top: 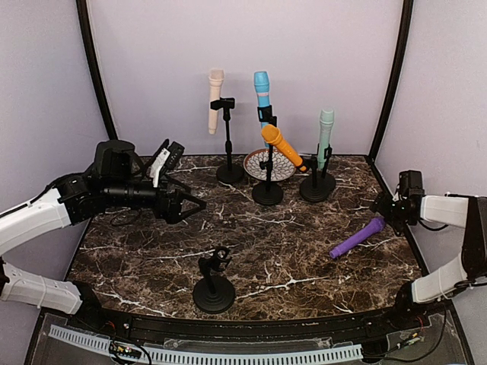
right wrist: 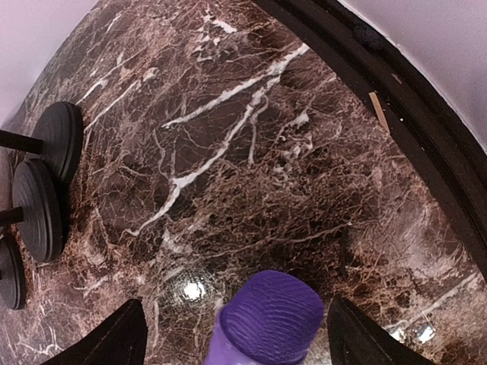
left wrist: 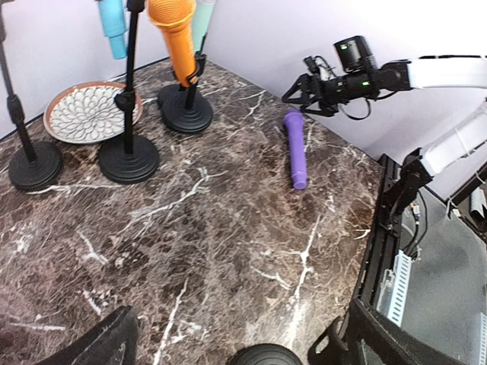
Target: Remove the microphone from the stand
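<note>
The purple microphone (top: 358,238) is lying on the counter (top: 289,255) at right, off the stand (top: 214,283); removal is looking finished. The left end effector (top: 194,205) and right end effector (top: 383,209) are gaping empty, needing only to retreat.

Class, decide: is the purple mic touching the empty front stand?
Apart. The top view shows bare table between the mic lying at right and the stand.

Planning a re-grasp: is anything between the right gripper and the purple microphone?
Nothing visible. The purple microphone lies flat on the table, its head right in front of the open right gripper.
</note>
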Tool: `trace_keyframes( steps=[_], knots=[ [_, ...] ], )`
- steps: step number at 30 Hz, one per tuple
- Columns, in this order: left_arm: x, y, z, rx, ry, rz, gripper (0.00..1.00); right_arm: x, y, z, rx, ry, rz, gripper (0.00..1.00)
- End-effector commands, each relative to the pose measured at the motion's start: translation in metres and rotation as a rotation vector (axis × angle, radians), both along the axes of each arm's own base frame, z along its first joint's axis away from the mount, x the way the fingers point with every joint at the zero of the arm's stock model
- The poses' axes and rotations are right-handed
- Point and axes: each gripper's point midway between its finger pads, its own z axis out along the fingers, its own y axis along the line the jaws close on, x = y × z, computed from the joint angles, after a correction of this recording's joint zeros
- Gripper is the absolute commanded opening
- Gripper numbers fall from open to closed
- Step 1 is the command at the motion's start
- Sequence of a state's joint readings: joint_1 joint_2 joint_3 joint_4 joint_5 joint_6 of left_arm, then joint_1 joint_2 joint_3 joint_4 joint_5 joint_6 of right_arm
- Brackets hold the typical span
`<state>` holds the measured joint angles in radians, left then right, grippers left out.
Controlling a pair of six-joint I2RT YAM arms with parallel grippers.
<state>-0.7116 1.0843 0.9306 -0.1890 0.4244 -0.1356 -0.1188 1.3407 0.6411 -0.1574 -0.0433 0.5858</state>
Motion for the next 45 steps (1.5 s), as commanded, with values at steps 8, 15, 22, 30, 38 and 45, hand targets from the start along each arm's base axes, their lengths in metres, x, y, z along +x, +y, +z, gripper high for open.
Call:
trace_keyframes(
  steps=[8,15,22,30,38,45],
  knots=[
    [0.077,0.072,-0.011,0.071,-0.013,0.325,0.99,0.03,0.157,0.17,-0.111,-0.563,0.695,0.92],
    [0.086,0.08,-0.013,0.039,-0.092,0.365,0.99,0.033,0.265,0.213,-0.236,-0.689,1.013,0.94],
    [0.088,0.083,-0.03,0.081,-0.088,0.371,0.99,0.069,0.313,0.204,-0.413,-0.702,1.105,0.92],
    [0.088,0.084,-0.033,0.099,-0.099,0.37,0.99,0.107,0.311,0.202,-0.605,-0.771,1.028,0.84],
    [0.09,0.084,-0.037,0.112,-0.095,0.37,0.99,0.127,0.322,0.203,-0.679,-0.833,1.024,0.82],
    [0.092,0.086,-0.037,0.129,-0.117,0.375,0.99,0.128,0.333,0.212,-0.726,-0.888,1.041,0.52]
  ],
)
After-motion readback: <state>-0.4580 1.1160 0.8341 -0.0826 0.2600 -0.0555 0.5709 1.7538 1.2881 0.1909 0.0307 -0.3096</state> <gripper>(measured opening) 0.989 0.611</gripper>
